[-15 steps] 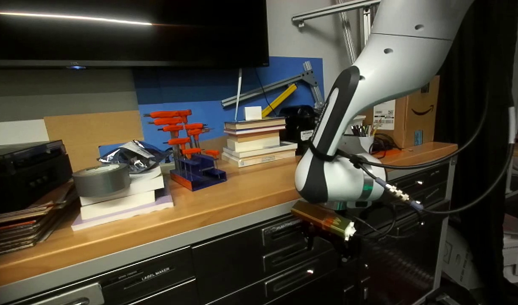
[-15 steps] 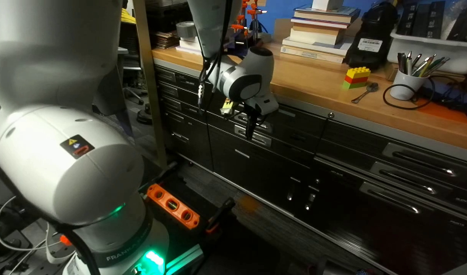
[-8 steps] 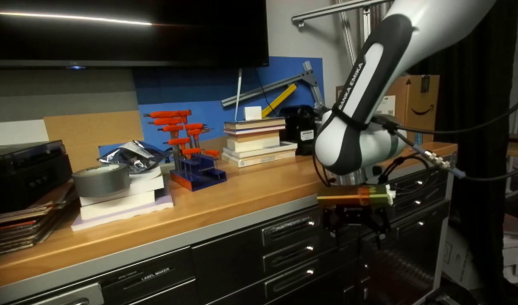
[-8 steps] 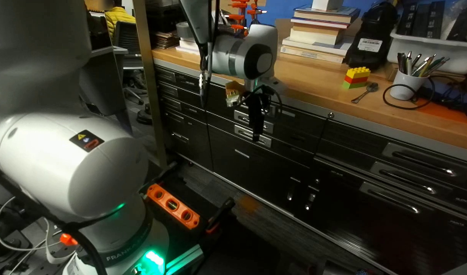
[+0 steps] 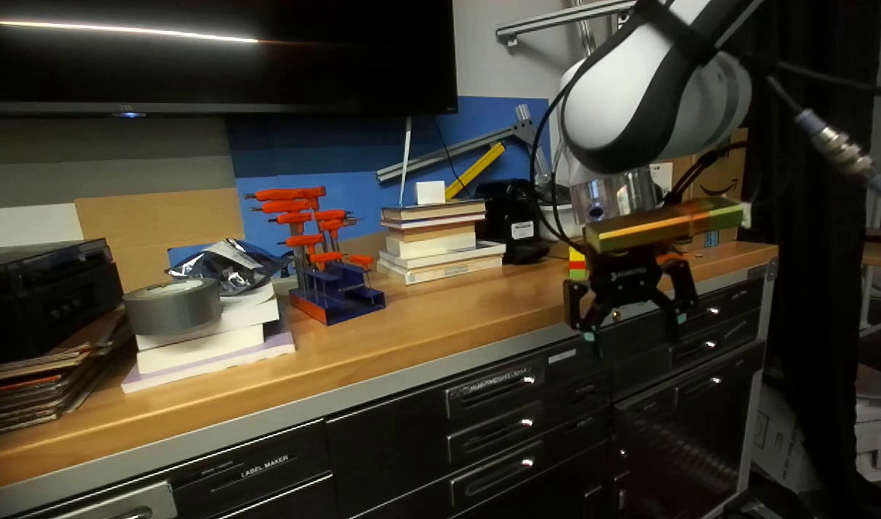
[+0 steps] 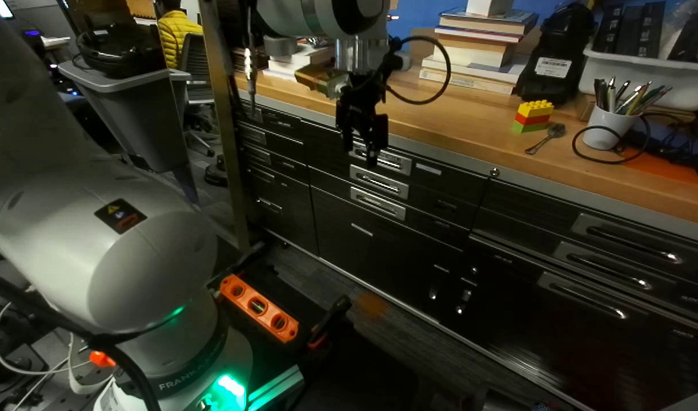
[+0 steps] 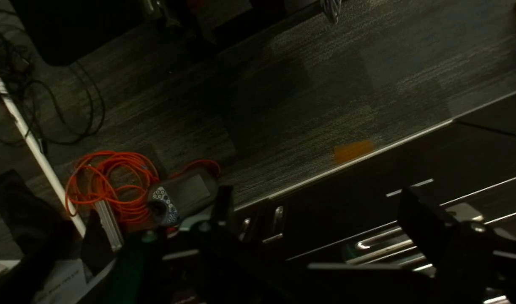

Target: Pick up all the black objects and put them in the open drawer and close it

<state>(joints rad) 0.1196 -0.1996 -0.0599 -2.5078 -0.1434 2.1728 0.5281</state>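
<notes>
Pincer (image 5: pixel 635 335): my own, spread wide; I hung it in front of the drawers (image 6: pixel 377 181), out past the front edge of the tabletop (image 6: pixel 457 117).
Drawers: black, metal-handled, ranked below that front edge; the middle ones sat flush.
Black objects: black boxes (image 6: pixel 649 28) stood in a white bin (image 6: pixel 680 77) toward the tabletop's back edge; whether those were the ones meant, I could not tell.
Books (image 6: pixel 474 54): one stack near the back edge, topped by a small white box (image 5: pixel 431 192).
Black case (image 6: pixel 549 54): white-labelled, stood just beside the stack.
Rack (image 5: pixel 338 295): red and blue, bearing orange-handled tools (image 5: pixel 293 218); stood between the stack and a tape roll (image 5: pixel 172 306).
Toy bricks (image 6: pixel 533 117): yellow, red and green; stood nearer the front edge than the case.
Spoon (image 6: pixel 554 131): lay just beside the bricks, near a white cup (image 6: pixel 614 121) of pens (image 6: pixel 634 98).
</notes>
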